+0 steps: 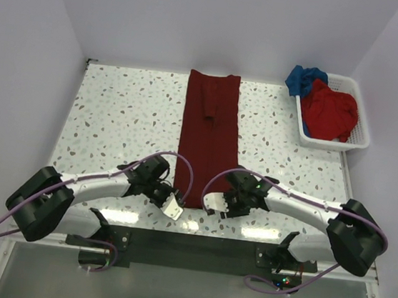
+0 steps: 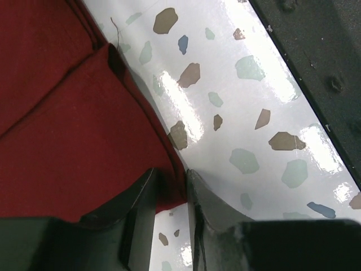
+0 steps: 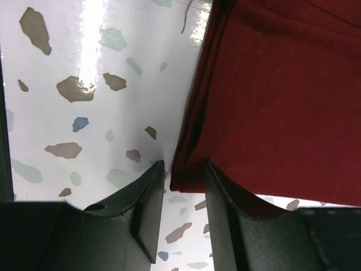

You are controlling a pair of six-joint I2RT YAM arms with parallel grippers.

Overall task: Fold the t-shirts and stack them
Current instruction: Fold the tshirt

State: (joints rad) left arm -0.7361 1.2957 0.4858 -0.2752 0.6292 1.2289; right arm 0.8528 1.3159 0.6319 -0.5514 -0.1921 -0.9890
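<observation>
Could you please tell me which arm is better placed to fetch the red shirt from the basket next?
Right, probably. The basket holding the red shirt sits at the far right, on the right arm's side; the left arm would have to cross over the maroon shirt.

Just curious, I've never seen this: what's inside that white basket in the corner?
A crumpled red t-shirt fills the basket; a blue t-shirt spills over its far rim. Anything beneath them is covered.

I saw the dark maroon t-shirt (image 1: pixel 209 139) lying flat at frame centre, folded into a long narrow strip; the red t-shirt (image 1: pixel 329 110) and blue t-shirt (image 1: pixel 302 79) sat crumpled upper right.
</observation>
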